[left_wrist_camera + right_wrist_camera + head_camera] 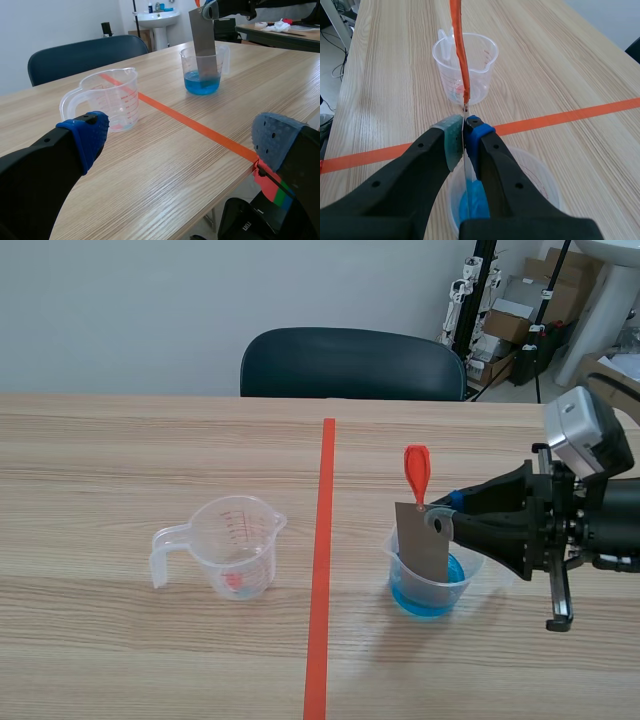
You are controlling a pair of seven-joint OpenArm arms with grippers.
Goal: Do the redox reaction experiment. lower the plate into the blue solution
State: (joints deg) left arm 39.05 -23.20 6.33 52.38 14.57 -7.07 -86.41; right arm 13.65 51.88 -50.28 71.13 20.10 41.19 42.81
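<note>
My right gripper (441, 519) is shut on the top of a grey metal plate (422, 542) that carries an orange-red loop (416, 472). The plate hangs upright inside a clear beaker (398, 552) holding blue solution (436, 600), its lower edge at or just in the liquid. In the right wrist view the plate (465, 192) shows edge-on between the pads of the gripper (465, 135), above the blue solution (474, 200). My left gripper (182, 135) stands open low over the table, with nothing between its fingers. The plate (202, 35) and beaker (223, 59) lie far ahead of it.
A clear measuring cup (235, 545) with a reddish trace at its bottom stands left of the orange tape line (322, 570); it is just ahead of the left gripper's finger (87, 132). A dark chair (350, 362) is behind the table. Boxes and stands fill the back right.
</note>
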